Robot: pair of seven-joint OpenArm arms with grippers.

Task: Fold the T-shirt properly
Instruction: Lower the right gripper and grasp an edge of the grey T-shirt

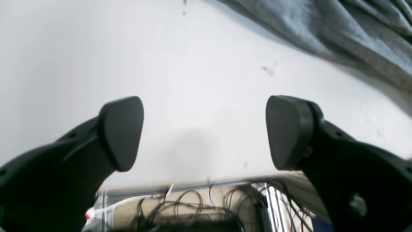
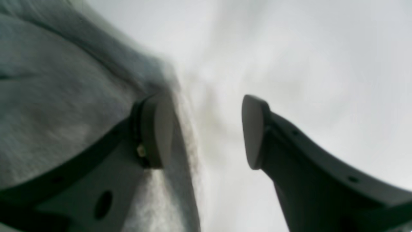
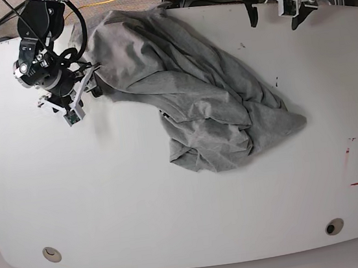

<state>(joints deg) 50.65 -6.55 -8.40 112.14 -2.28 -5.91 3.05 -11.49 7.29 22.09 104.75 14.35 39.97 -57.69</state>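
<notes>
T-shirt (image 3: pixel 194 99), heather-grey, is lying crumpled in deep folds across the white bench (image 3: pixel 177 226). I'm seeing right fingers (image 2: pixel 161 129) parted at its edge, left fingers (image 1: pixel 122 132) spread wide, gripping nothing.

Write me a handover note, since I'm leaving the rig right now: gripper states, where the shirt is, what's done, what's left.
Left gripper: jaws wide open, empty, over bare table near the far edge, clear of the cloth.
Right gripper: jaws partly open at the shirt's edge, one on the cloth, one over bare table; no grip.
T-shirt: crumpled heap across the table's middle, running from beside the right gripper toward the centre right.
Done: no fold visible.
Left: spread it flat, then make every fold.
</notes>
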